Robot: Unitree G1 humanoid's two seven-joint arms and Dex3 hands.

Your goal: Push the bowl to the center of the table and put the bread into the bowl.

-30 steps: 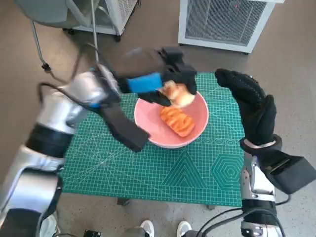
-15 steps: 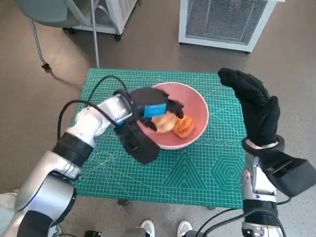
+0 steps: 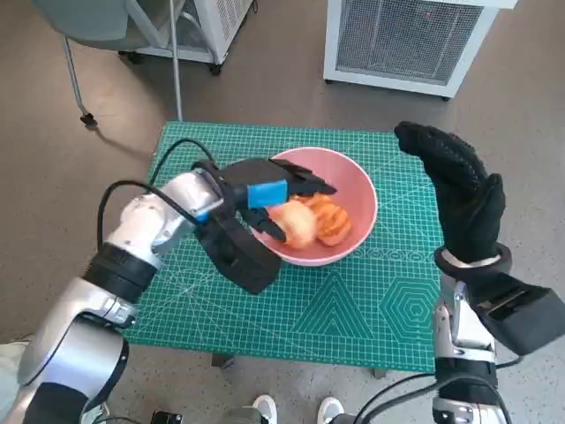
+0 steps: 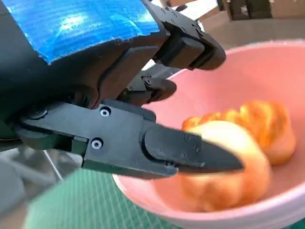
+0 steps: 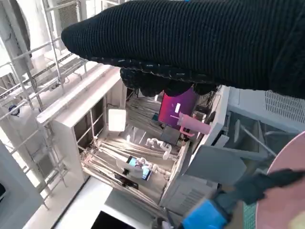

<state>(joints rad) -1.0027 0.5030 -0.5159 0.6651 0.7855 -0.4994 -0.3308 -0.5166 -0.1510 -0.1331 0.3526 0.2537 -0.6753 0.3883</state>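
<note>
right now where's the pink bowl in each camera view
Head view: pink bowl mid-table, under the left hand.
Left wrist view: bowl wall fills the right side, bread inside.
Right wrist view: only a rim sliver in one corner.
Shared landmark: the left hand's blue tape.

- The left arm reaches across from the table's left side, its left hand [image 3: 269,195] blue-taped back up, black fingers [image 4: 186,150] spread apart.
- The right hand [image 3: 459,199] in its black knitted glove stands raised upright, fingers extended together, holding nothing.
</note>
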